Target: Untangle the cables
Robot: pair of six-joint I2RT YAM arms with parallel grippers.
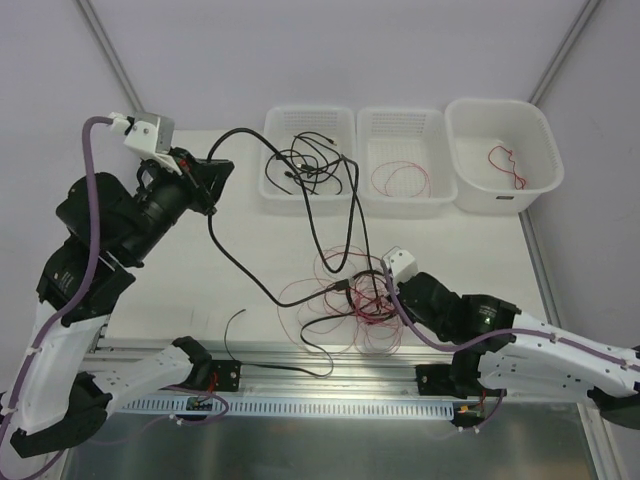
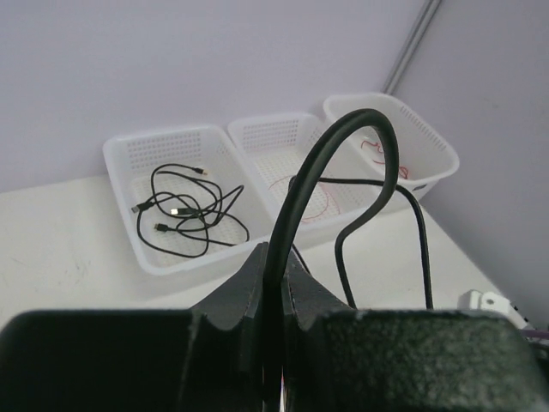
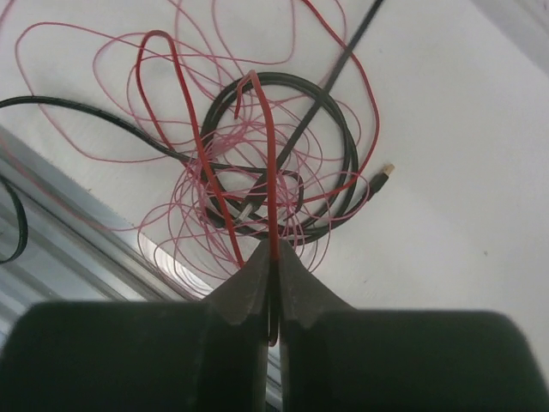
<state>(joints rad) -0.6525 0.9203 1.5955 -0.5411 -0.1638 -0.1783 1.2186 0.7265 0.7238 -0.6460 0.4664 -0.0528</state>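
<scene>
White plastic left basket (image 1: pixel 310 112), middle basket (image 1: pixel 400 113), right basket (image 1: pixel 495 104) in a row at the white bench's (image 1: pixel 480 250) far edge, loose black cords (image 1: pixel 305 165) in the left, knotted cables (image 1: pixel 345 295) seemingly just before the middle

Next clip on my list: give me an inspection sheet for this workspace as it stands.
Surface: white table, no spills visible.
Job's things: tangle of red wires and black cable mid-table; black cables in left basket; one red wire each in middle basket and right basket.
Clutter: nothing seen.
Grippers: left pincer shut on thick black cable, raised; right pincer shut on red wire at the tangle.
Cables: purple hoses run along both arms.
Surroundings: white walls, frame post, aluminium rail at near edge.
</scene>
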